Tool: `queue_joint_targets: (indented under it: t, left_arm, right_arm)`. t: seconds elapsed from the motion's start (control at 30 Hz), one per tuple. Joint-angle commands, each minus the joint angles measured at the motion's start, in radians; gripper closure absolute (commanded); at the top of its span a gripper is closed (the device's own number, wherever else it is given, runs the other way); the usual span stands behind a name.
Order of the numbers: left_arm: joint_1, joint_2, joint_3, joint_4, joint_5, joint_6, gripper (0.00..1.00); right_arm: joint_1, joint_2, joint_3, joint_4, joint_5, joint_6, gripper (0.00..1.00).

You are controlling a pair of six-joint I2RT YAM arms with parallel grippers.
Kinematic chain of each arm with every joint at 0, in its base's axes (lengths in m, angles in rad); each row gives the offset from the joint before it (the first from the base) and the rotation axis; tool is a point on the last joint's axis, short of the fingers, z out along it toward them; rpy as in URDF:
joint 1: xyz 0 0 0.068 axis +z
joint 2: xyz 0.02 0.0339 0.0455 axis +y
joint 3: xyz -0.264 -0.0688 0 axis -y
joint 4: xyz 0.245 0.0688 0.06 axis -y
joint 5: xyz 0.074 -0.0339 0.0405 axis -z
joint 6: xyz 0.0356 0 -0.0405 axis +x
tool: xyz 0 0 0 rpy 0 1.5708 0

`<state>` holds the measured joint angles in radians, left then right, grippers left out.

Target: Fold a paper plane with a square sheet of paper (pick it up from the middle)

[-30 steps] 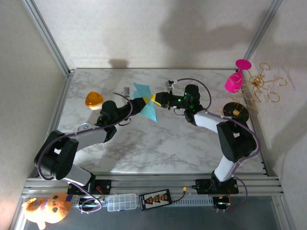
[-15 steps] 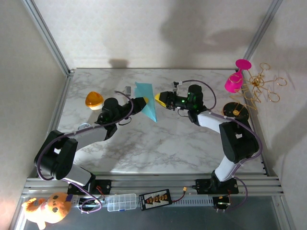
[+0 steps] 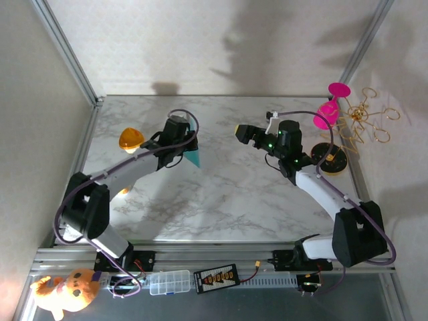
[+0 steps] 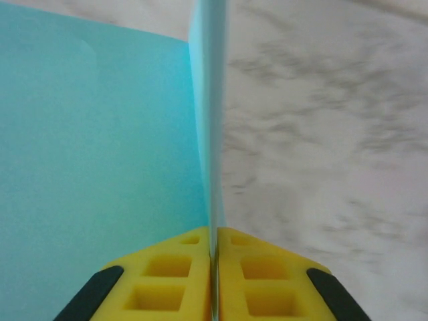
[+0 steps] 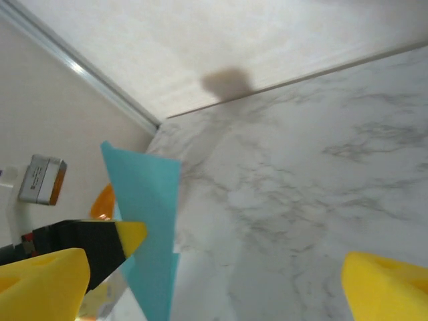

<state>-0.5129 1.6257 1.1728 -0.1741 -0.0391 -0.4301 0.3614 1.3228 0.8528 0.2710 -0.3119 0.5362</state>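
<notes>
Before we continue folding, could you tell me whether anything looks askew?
Only the teal paper: it is held on edge, pinched in the shut left gripper rather than lying flat. The open right gripper is clear of it.

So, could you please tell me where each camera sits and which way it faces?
Top external: above and behind the bases, looking down on the marble table; both arms show.
Left wrist: on the left arm, facing along its shut left gripper at the teal paper it pinches.
Right wrist: on the right arm, facing across the table through its open right gripper.
Shared: right wrist and top external both see the left gripper holding paper.
</notes>
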Motion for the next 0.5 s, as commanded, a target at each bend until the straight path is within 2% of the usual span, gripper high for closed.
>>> queue_joint_targets:
  t: [0.0,0.23,0.33,0.47]
  left_arm:
    - [-0.048,0.074,0.101,-0.291,-0.338,0.104,0.9]
    - [-0.137,0.272,0.233,-0.466,-0.67,0.113,0.91]
    - [-0.165,0.353,0.255,-0.497,-0.733,0.109,0.91]
    - [-0.189,0.441,0.28,-0.504,-0.746,0.086,0.91]
  right_arm:
    - [0.002,-0.038,-0.027,-0.044,0.135,-0.092,0.01]
    - [0.002,-0.045,-0.029,-0.1,0.274,-0.078,0.01]
    - [0.002,-0.038,-0.027,-0.113,0.287,-0.086,0.02]
    - [0.002,-0.035,-0.028,-0.133,0.338,-0.065,0.02]
